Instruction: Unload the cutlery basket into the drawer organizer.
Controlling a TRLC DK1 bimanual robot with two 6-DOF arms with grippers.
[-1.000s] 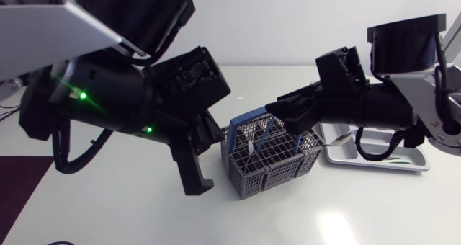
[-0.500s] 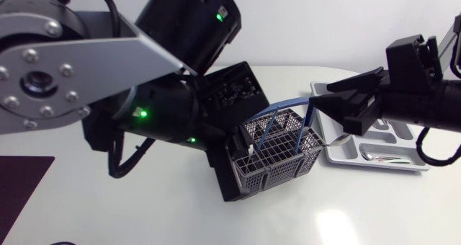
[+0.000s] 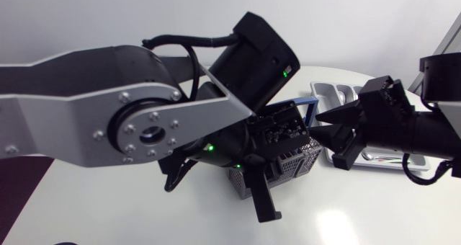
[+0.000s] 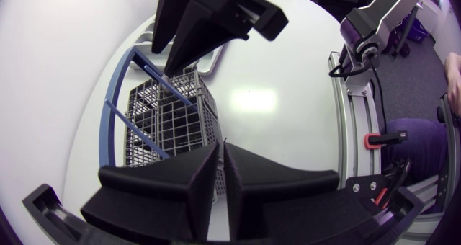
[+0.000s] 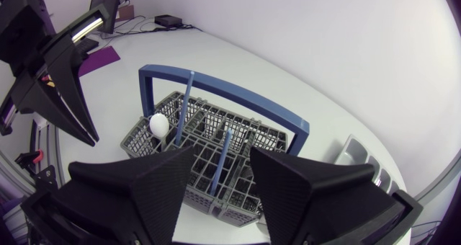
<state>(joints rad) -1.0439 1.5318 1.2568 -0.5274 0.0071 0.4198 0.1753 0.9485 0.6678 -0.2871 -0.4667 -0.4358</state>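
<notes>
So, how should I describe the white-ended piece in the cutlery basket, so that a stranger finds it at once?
Find the grey cutlery basket with the blue arched handle on the white table. Look inside at the end farthest from the drawer organizer. The piece there has a round white end; its neighbours are thin blue sticks.

The white table (image 3: 374, 216) carries a grey cutlery basket (image 3: 306, 160) (blue-handled) and, just beside it, a drawer organizer (image 3: 330, 94).
</notes>
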